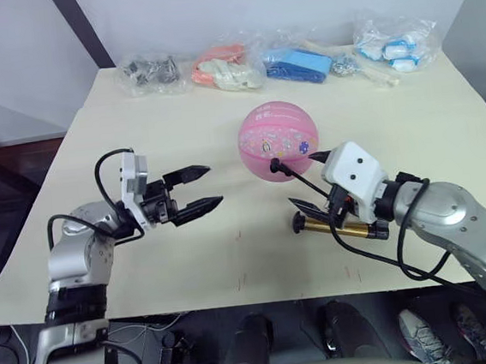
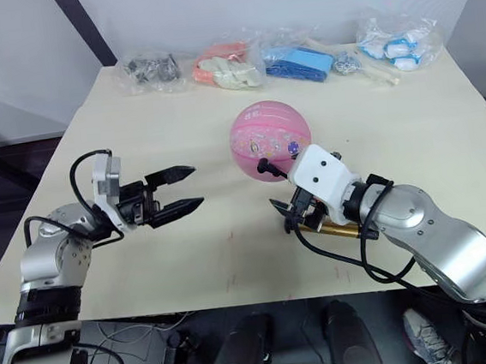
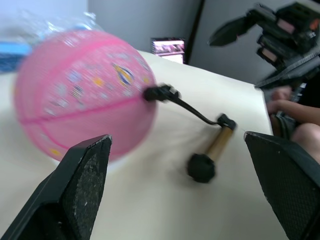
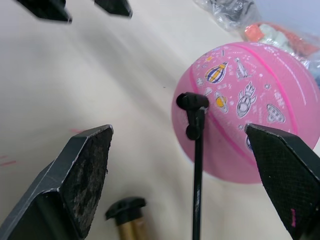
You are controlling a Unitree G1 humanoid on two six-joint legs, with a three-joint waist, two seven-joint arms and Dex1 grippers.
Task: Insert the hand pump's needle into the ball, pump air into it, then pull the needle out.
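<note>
Right claw (image 1: 307,178) gapes over hand pump (image 1: 338,225), near ball (image 1: 279,141)

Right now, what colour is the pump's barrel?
Brass-gold, with black end caps. The hand pump shows best in the left wrist view.

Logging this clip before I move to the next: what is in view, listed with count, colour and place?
ball: one, pink with small prints, round, middle of the table.
hand pump: one, brass with black ends, lying on the table in front of the ball.
hose: one, thin black, running from the pump to a black fitting at the ball's surface.
bags: four clear bags in a row along the table's far edge; contents dark, orange-white, blue, blue-white.
table: one, cream.
left gripper: black jaws open, holding nothing, left of the ball.
right gripper: jaws open, above the pump.
</note>
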